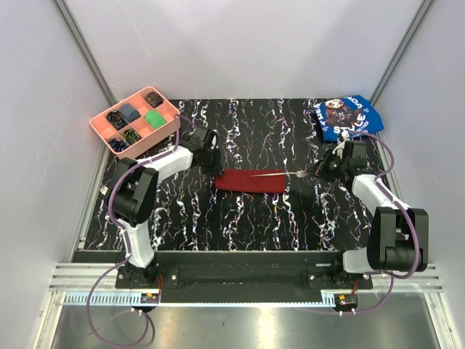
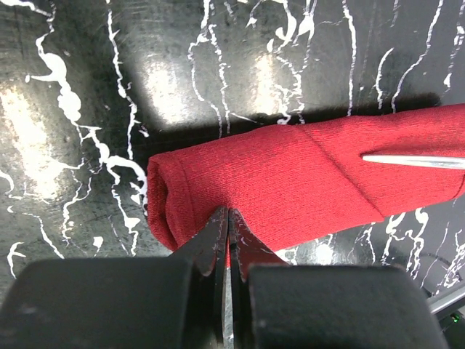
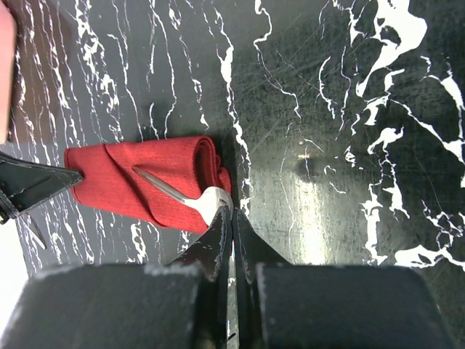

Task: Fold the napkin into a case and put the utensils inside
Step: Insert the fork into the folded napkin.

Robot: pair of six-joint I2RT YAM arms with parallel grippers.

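The dark red napkin [image 1: 251, 182] lies folded as a narrow strip, the case, mid-table. It also shows in the left wrist view [image 2: 305, 182] and the right wrist view [image 3: 138, 182]. My left gripper [image 1: 211, 163] is shut on the strip's left end, its tips on top of the cloth. My right gripper [image 1: 320, 171] is shut on the head of a silver fork [image 3: 211, 202]. The fork [image 1: 283, 174] reaches left, its handle [image 2: 418, 161] over the cloth's top. No other cutlery lies near the cloth.
A pink compartment tray [image 1: 102, 129] with small items stands at the back left. A blue printed cloth [image 1: 347, 116] lies at the back right. A small silver item [image 1: 104, 190] sits at the table's left edge. Walls enclose the table.
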